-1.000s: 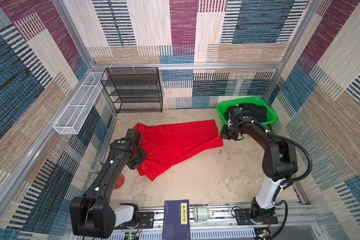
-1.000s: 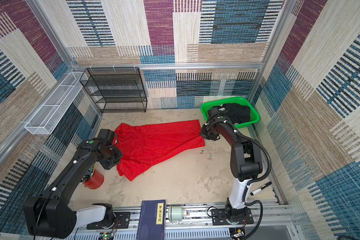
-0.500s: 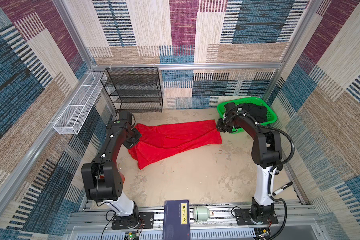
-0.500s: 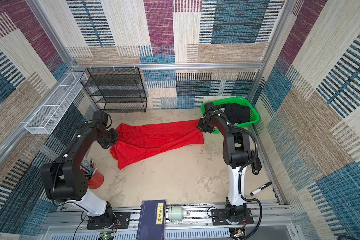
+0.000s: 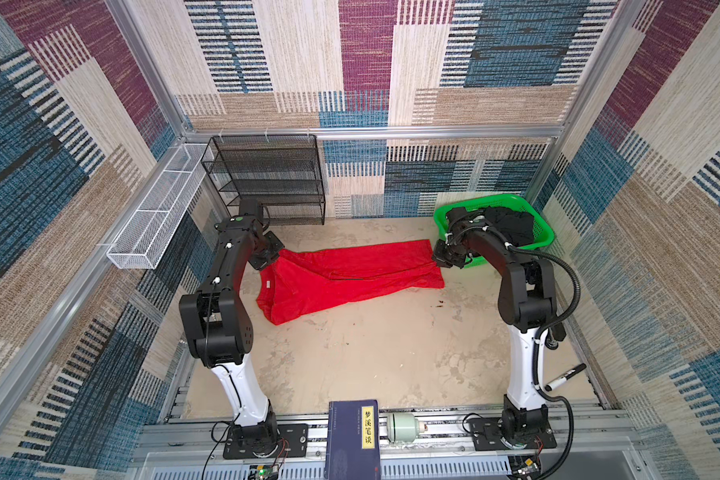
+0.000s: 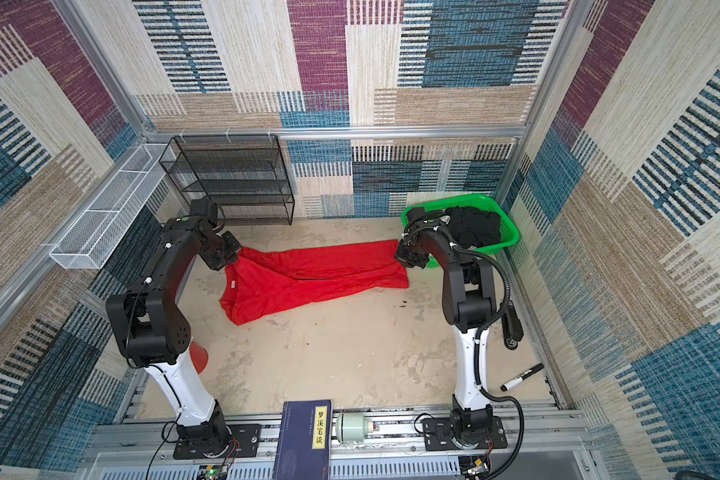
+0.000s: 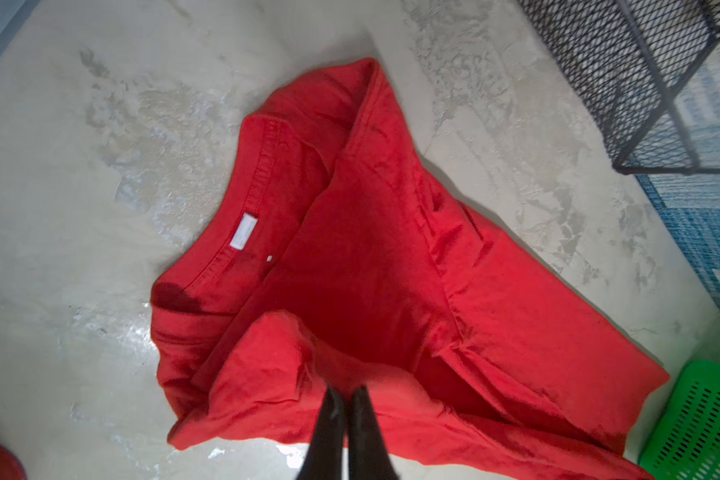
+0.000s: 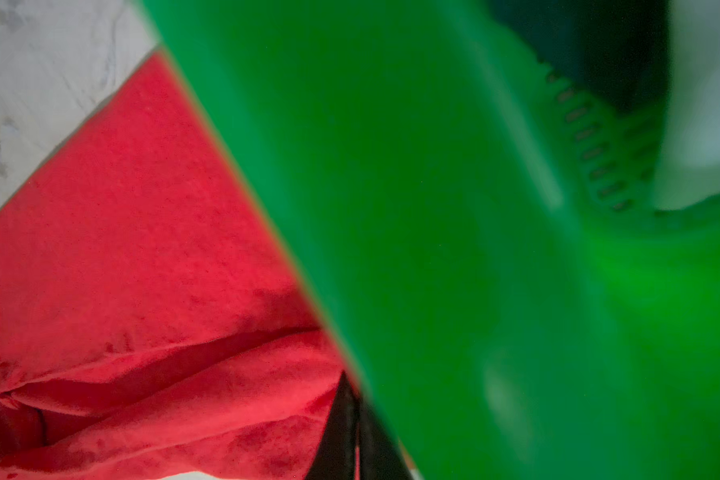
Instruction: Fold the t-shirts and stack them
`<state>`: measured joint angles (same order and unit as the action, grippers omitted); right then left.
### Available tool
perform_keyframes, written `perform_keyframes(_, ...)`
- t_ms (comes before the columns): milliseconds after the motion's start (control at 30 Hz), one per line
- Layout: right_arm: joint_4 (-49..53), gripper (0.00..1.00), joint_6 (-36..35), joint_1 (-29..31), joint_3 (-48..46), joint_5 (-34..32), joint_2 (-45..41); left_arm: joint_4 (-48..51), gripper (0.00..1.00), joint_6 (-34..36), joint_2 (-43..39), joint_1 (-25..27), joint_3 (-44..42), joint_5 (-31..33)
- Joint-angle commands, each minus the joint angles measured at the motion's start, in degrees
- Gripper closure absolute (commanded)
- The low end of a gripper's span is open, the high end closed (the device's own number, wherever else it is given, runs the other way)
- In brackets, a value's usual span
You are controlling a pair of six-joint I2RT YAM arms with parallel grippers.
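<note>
The red t-shirt (image 5: 350, 274) (image 6: 312, 274) lies folded lengthwise into a long band across the back of the floor, its white neck tag (image 7: 244, 231) at the left end. My left gripper (image 5: 267, 257) (image 7: 347, 392) is shut on a fold of red cloth at that end. At the other end my right gripper (image 5: 443, 259) (image 8: 352, 386) is shut on the shirt's edge (image 8: 142, 249), pressed close against the green basket (image 8: 474, 249). Black t-shirts (image 5: 510, 226) (image 6: 474, 226) lie heaped inside that basket.
The green basket (image 5: 491, 199) stands in the back right corner. A black mesh rack (image 5: 267, 178) is against the back wall and a white wire tray (image 5: 159, 208) on the left wall. A red cup (image 6: 200, 357), a marker (image 5: 566, 376) and a book (image 5: 352, 436) lie near the front.
Both grippers have moved toward the back wall with the red cloth. The left arm swung furthest, from front left. The shirt is now a narrower, longer band.
</note>
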<state>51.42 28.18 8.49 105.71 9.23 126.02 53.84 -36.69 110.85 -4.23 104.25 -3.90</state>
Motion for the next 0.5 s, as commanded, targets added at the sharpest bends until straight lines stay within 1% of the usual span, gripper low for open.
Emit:
perform_keyframes(0,-0.1,1.0,0.0,0.0,-0.6,-1.0,-0.7,0.3,1.0,3.6,2.6,-0.1,4.5,-0.9)
perform_keyframes(167,-0.3,1.0,0.2,0.0,-2.1,-1.8,-1.7,3.0,1.0,5.1,8.7,0.0,14.0,-0.5)
perform_keyframes(267,-0.9,1.0,0.0,0.0,-2.6,-1.6,-1.8,4.0,1.0,5.6,11.8,0.0,17.6,-0.3)
perform_keyframes(367,-2.8,1.0,-0.3,0.0,-2.6,0.2,-1.0,4.7,0.98,5.9,14.2,0.0,19.5,-0.3)
perform_keyframes(467,-3.1,1.0,-0.5,0.0,0.0,0.7,0.9,3.6,0.97,6.0,15.3,0.0,19.2,0.1)
